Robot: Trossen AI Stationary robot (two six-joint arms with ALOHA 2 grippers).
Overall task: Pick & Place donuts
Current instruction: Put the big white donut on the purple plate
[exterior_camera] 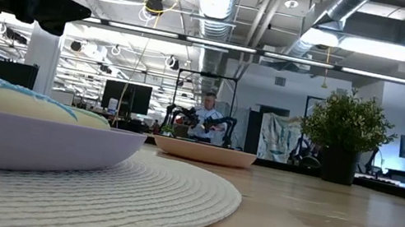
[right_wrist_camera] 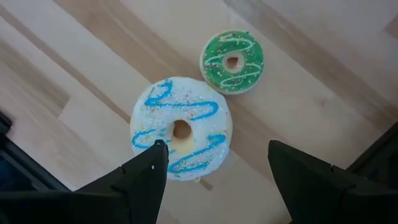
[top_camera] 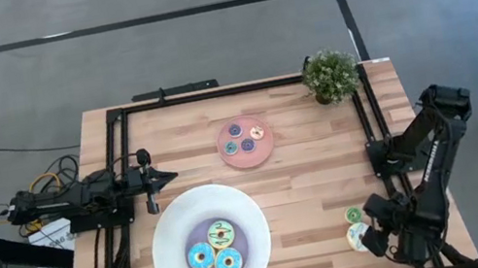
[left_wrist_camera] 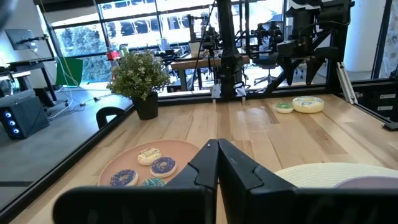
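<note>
A white donut with blue drizzle and sprinkles [right_wrist_camera: 181, 127] and a small green donut [right_wrist_camera: 232, 61] lie flat on the wood at the table's right near corner; they also show in the high view [top_camera: 358, 236] [top_camera: 354, 215]. My right gripper [right_wrist_camera: 214, 165] hovers over them, open and pointing down, one fingertip over the white donut's edge and the other beside it. Three larger donuts [top_camera: 215, 251] lie on the purple plate on the big white placemat [top_camera: 168, 235]. Several small donuts [top_camera: 241, 136] lie on the pink plate [top_camera: 267, 154]. My left gripper [top_camera: 166, 176] is shut and empty at the table's left.
A potted plant [top_camera: 330, 75] stands at the far right. A black frame [top_camera: 212, 94] runs around the work area. Bare wood lies between the two plates and the right arm [top_camera: 308, 191].
</note>
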